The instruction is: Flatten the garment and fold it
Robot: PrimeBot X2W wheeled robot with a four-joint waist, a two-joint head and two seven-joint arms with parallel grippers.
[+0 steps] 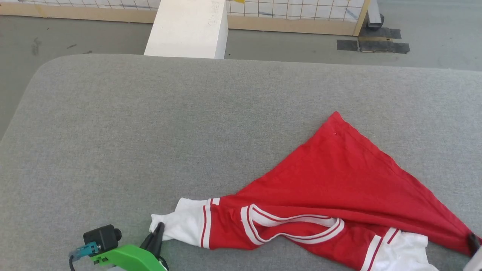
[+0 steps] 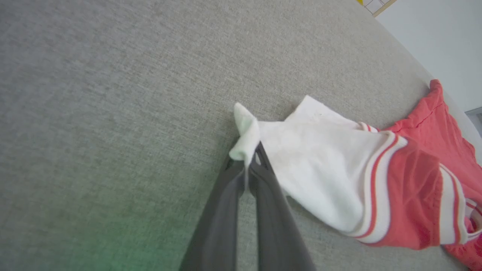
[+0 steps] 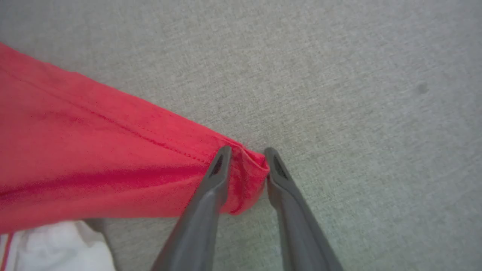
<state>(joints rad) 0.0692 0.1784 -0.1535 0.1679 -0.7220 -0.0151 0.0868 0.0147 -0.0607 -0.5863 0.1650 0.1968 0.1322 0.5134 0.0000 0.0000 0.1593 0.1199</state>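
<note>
Left gripper (image 2: 246, 165): fingers pressed together, clamped on the tip of a white sleeve of the garment (image 1: 339, 169). Right gripper (image 3: 246, 154): fingers standing apart, with a red hemmed corner of the same garment bunched between them and touching both.

Surface: grey fabric-covered table (image 1: 150, 124) with a rounded far-left corner. The garment lies on its near right part, drawn out between the two grippers. The red body runs up to a point toward the far side, and the striped collar faces up near the front edge. A second white sleeve lies at the lower right.

Room: grey floor (image 1: 75, 37) beyond the table, a white block (image 1: 188, 28) standing on it, a wood-framed grid panel (image 1: 301, 15) behind, and black tape strips (image 1: 376, 46) at its right post.

Arm pose: the left gripper sits low at the lower left of the head view, with its fingers pointing up and slightly right. A green bracket (image 1: 128, 258) and a small black camera (image 1: 101, 236) are behind it. The right gripper's dark tip shows at the lower right edge.
</note>
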